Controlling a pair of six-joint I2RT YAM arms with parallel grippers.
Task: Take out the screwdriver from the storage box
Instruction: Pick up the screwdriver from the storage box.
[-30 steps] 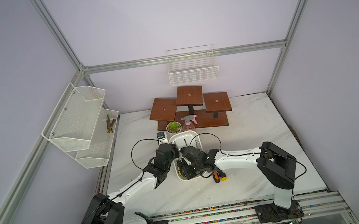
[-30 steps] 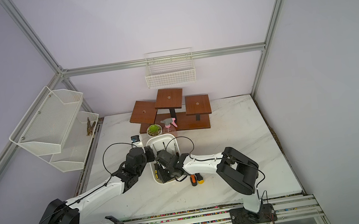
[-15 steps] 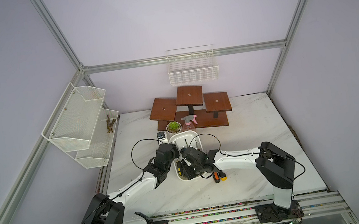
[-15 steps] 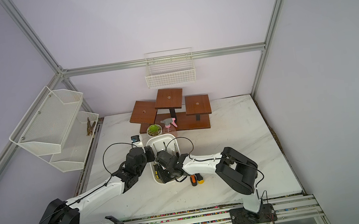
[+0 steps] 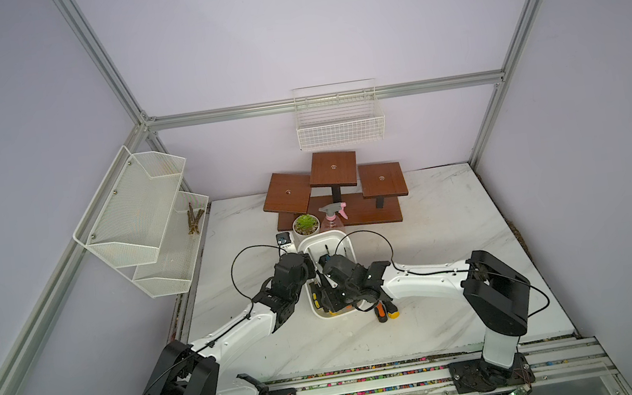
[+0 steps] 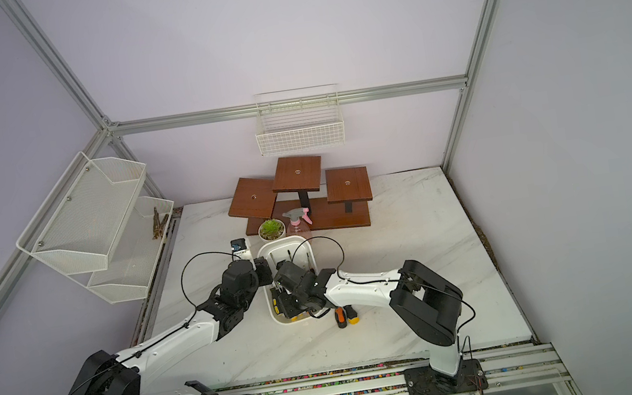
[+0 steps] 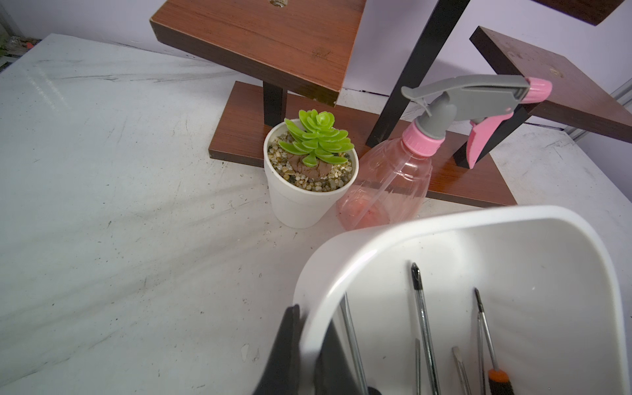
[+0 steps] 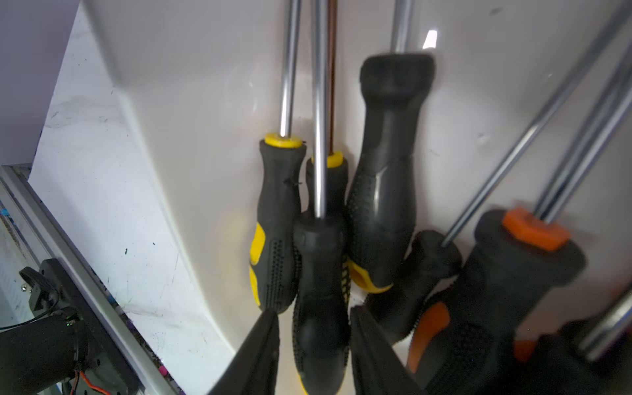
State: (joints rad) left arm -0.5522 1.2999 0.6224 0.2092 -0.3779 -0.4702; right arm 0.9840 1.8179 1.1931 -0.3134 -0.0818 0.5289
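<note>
The storage box (image 5: 347, 240) (image 6: 309, 245) is a shallow white tub in the middle of the marble table, with several screwdrivers lying in it, shafts toward the far end. My left gripper (image 7: 309, 321) (image 5: 311, 268) is shut on the box's left rim (image 7: 376, 236), one finger outside and one inside. My right gripper (image 8: 313, 313) (image 5: 331, 303) reaches down into the near end. Its fingers stand part open on either side of the handle of a black-and-yellow screwdriver (image 8: 321, 273) that lies on top of the other handles.
Two screwdrivers (image 5: 385, 310) lie on the table just right of the box's near end. A potted succulent (image 7: 309, 171), a pink spray bottle (image 7: 393, 178) and a wooden tiered stand (image 5: 336, 191) stand right behind the box. A small black device (image 5: 283, 240) sits at its far left corner.
The right gripper's fingers have drawn closer together around the screwdriver handle. Both arms stay almost where they were, and the left gripper keeps its hold on the rim.
</note>
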